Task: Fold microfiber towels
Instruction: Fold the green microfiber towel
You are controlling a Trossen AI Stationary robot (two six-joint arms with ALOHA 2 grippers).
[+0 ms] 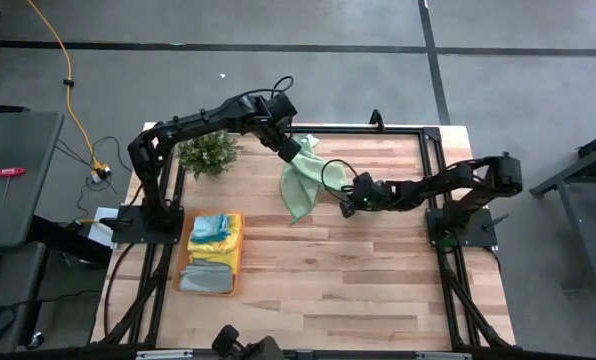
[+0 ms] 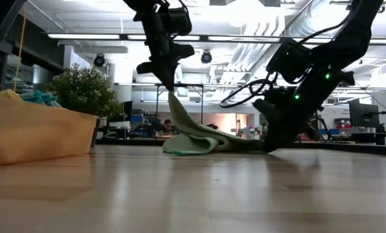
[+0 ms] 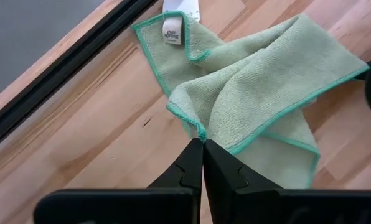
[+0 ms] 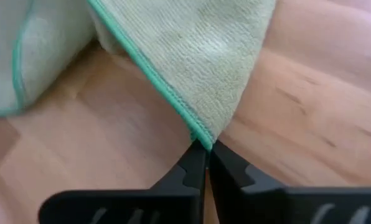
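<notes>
The left gripper (image 3: 203,144) is pinched closed on the hemmed edge of a pale green microfibre towel with a teal border (image 1: 300,185), lifting that part above the wooden table (image 1: 358,270). The right gripper (image 4: 206,148), down at the tabletop, is closing on another corner. Between them the cloth droops and bunches on the wood.

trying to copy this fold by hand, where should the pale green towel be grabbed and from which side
At two corners along its teal-stitched hem, as both grippers do now. The left gripper is shut on one corner of the pale green towel, lifted high near the table's far edge; the right gripper is closing on another low by the wooden table. The limp cloth sags between them, so probably come in from opposite sides.
</notes>
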